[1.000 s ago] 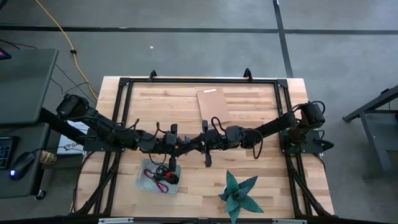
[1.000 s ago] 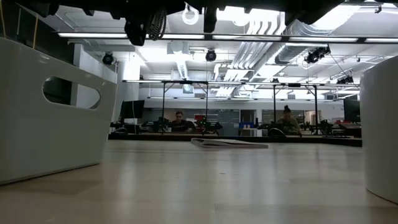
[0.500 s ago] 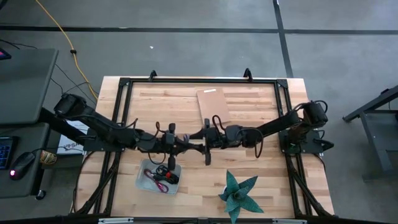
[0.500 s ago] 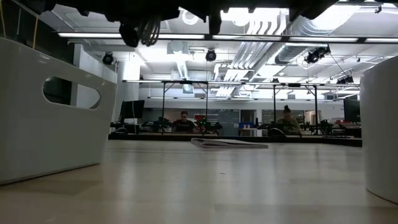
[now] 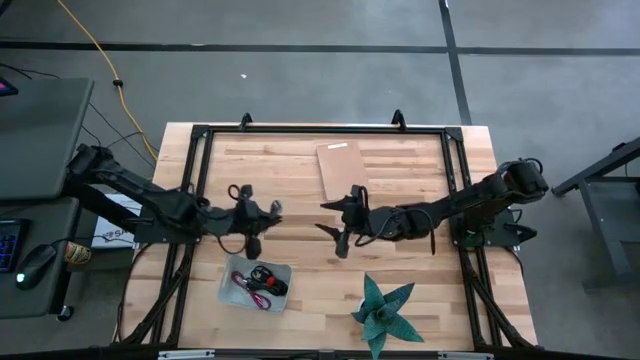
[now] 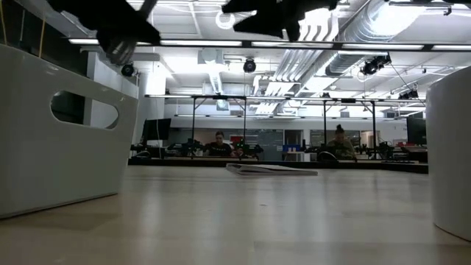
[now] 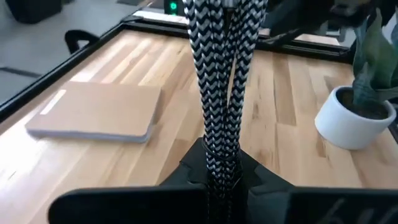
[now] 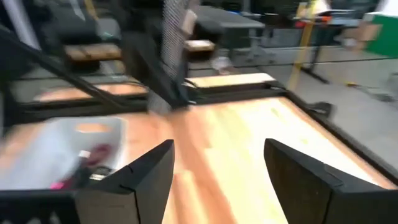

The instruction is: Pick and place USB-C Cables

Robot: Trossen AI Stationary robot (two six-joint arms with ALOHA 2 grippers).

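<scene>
My left gripper [image 5: 266,212] hovers over the table's left middle, shut on a grey braided USB-C cable [image 7: 217,74] whose strands stand out past the fingertips. My right gripper [image 5: 338,226] hangs open a little to its right, near the table's centre, with nothing between its fingers [image 8: 155,177]. A red cable and a black cable [image 5: 262,283] lie in the white bin [image 5: 238,268] by the near edge, below the left gripper. The right wrist view shows the bin [image 8: 68,134] with a red cable inside. My left gripper pinches the bundled grey cable [image 7: 217,163] between its two fingers, several strands lying side by side. The fingers are roughly level and point toward the table's right. The cable is lifted clear of the table and sticks out beyond the fingertips.
A brown board [image 5: 342,170] lies flat at the far middle. A teal star-shaped plant [image 5: 383,310] in a white pot [image 7: 351,121] stands at the near right. The bin's wall [image 6: 59,147] rises at the near left. People sit in the room beyond.
My right gripper has opened, let go of the grey cable and drawn back toward the table's right. My left gripper, shut on the cable, has pulled away toward the table's left, carrying the cable clear of the table.
</scene>
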